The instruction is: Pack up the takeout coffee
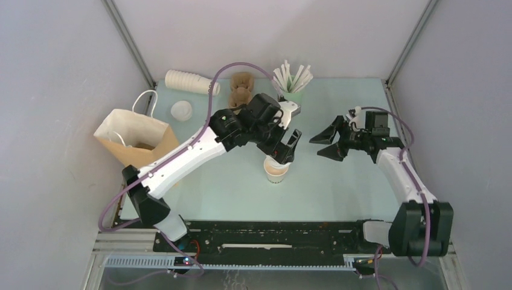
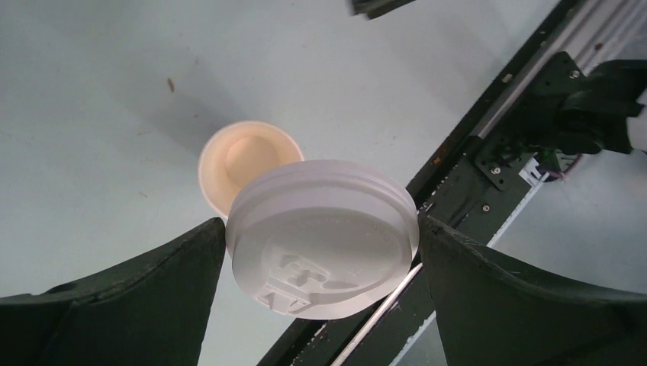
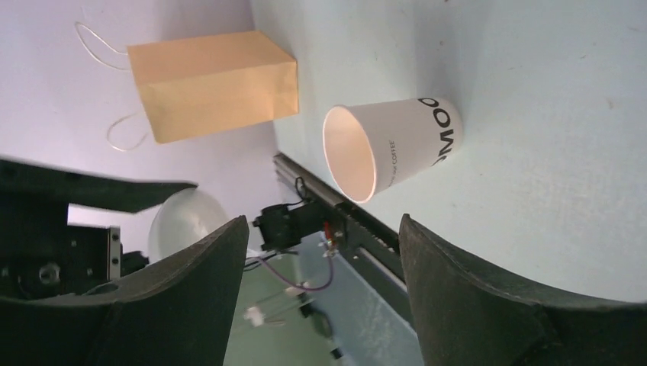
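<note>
The cream-white paper cup [image 1: 277, 173] stands upright and uncovered in the middle of the table. It also shows in the left wrist view [image 2: 243, 162] and, with dark lettering near its base, in the right wrist view [image 3: 397, 146]. My left gripper [image 1: 282, 150] holds the white round lid [image 2: 324, 236], its two fingers pressing on opposite edges. It holds the lid well above the cup's mouth, tilted and offset to one side. The lid shows faintly in the top view [image 1: 273, 159]. My right gripper [image 1: 318, 148] is open and empty, to the right of the cup.
A brown paper bag [image 1: 134, 140] with string handles stands open at the left. Behind are a long lying stack of cups [image 1: 192, 82], a small pile of lids [image 1: 181, 110], brown cardboard pieces [image 1: 241, 89] and a green cup of white sticks [image 1: 294, 81]. A black rail [image 1: 272, 232] runs along the near edge.
</note>
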You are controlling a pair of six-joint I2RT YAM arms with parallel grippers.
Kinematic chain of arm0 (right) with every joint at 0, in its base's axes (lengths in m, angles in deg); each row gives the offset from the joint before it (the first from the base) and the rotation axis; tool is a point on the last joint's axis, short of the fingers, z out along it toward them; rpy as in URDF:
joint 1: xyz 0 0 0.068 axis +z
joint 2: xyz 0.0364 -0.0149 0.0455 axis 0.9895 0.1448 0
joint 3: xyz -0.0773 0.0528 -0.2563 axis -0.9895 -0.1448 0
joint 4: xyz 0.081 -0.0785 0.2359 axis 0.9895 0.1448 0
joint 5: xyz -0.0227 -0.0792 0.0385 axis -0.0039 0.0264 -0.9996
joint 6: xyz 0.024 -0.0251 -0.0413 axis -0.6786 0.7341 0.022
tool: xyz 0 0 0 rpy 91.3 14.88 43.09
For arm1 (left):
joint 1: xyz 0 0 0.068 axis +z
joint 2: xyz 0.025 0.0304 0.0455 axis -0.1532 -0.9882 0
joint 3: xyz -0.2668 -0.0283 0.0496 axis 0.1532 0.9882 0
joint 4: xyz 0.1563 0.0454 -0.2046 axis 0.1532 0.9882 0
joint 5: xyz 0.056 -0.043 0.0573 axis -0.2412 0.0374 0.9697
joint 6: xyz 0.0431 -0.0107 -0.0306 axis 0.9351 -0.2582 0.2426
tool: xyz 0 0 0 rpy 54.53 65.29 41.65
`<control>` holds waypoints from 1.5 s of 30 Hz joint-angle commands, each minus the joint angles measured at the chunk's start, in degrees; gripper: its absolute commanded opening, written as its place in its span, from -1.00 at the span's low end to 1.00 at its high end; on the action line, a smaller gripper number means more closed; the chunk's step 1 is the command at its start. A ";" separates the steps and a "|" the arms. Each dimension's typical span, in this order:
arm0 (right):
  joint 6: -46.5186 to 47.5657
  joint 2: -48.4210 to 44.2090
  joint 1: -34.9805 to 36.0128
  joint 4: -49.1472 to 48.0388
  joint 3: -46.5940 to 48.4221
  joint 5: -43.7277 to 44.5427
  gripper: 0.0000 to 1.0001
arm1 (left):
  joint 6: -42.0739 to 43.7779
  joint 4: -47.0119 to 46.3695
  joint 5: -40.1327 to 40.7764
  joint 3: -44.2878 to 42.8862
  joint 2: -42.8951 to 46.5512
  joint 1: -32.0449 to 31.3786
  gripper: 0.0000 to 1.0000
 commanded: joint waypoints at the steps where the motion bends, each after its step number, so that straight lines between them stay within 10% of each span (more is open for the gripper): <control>1: -7.83 4.44 2.14 -9.29 2.73 -8.65 0.64 | 4.15 -4.35 -5.03 2.28 1.08 -0.49 1.00; 14: -9.55 6.50 12.24 -11.17 6.14 -8.96 0.59 | 5.10 -2.79 -5.15 2.69 -0.44 -1.52 1.00; 45: -7.40 10.36 20.54 -13.34 6.12 -7.43 -0.92 | 1.75 2.58 5.55 -0.92 -0.96 -0.84 1.00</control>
